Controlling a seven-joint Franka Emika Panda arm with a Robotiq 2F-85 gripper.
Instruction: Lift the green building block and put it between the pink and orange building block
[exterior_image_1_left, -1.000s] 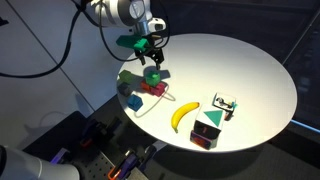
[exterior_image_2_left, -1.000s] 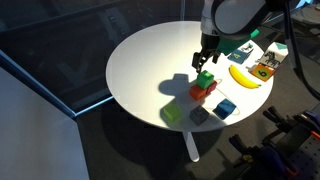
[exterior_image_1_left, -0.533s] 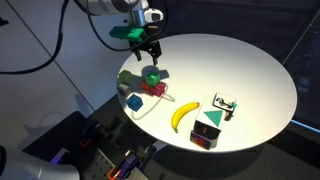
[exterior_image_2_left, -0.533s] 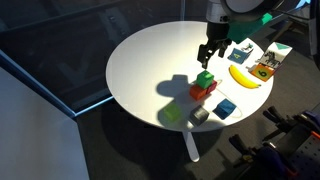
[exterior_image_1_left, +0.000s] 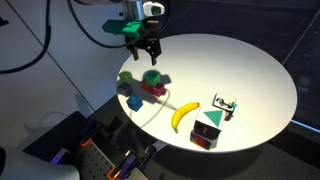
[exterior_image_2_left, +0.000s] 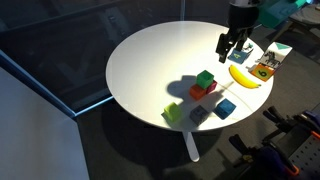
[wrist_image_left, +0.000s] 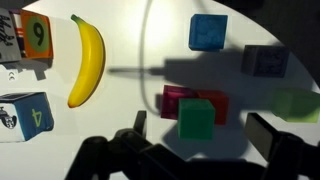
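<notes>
The tool (exterior_image_1_left: 145, 50) hangs in the air over the round white worktop (exterior_image_1_left: 245, 65). It is wide open and holds nothing. In the wrist view its two dark fingers (wrist_image_left: 268, 135) stand far apart at the bottom of the picture.

The green block (wrist_image_left: 197, 118) lies near the banana (wrist_image_left: 88, 58), on the side of the banana that faces away from the number cubes (wrist_image_left: 22, 113). The green block touches the red-pink blocks (wrist_image_left: 174, 100). They peek out from it on two sides. In both exterior views it looks like it sits on top of them, but I cannot tell for sure. The tool is higher up than the green block and does not touch it.

A blue block (wrist_image_left: 208, 31) also lies near the banana, on the same side as the green block. A grey block (wrist_image_left: 264, 62) is farther from the banana than the blue one. A light green block (wrist_image_left: 300, 103) is the farthest from the banana.

The number cubes stand just beside the banana on its other side. One shows a 9 and one shows a 4.
</notes>
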